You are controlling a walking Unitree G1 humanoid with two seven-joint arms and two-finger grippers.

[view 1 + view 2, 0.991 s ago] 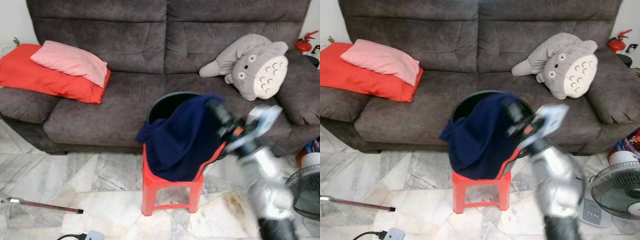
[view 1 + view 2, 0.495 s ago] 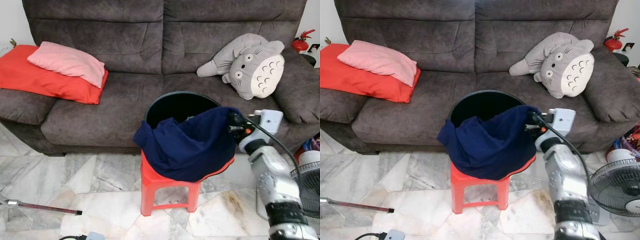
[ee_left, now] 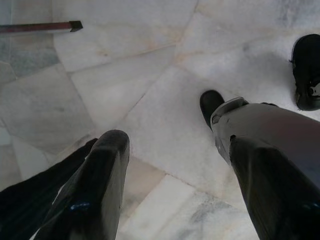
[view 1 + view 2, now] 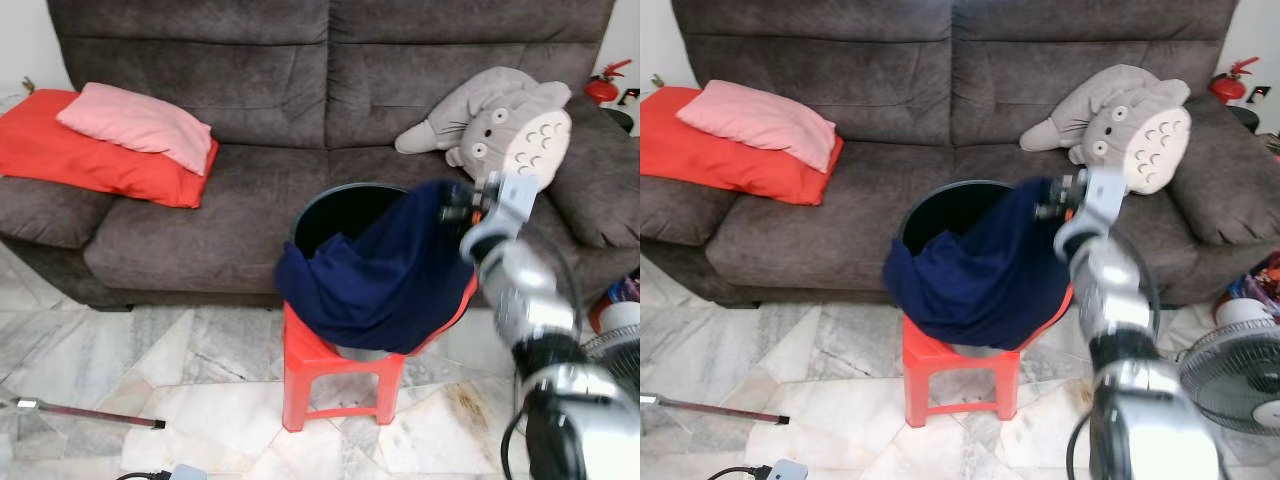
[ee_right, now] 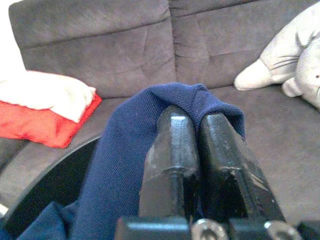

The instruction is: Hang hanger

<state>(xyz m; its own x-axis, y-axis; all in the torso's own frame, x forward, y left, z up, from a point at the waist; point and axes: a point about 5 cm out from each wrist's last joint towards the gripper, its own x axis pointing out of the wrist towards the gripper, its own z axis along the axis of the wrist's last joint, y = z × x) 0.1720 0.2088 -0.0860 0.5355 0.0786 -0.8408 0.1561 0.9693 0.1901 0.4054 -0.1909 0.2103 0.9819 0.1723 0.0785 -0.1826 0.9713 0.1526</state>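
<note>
One right end effector (image 5: 196,125) — one navy garment (image 4: 385,280) pinched.

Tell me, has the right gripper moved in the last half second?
Yes. The right gripper, shut on the navy garment, has moved toward the Totoro plush.

You see a navy blue garment (image 4: 385,275) draped over a dark green bin (image 4: 345,205) on a red stool (image 4: 335,375), before a charcoal sofa (image 4: 260,120). A pink pillow (image 4: 140,123) tops a red cushion (image 4: 60,145); the plush toy (image 4: 505,120) is grey and cream, the floor (image 4: 215,390) veined white marble.
</note>
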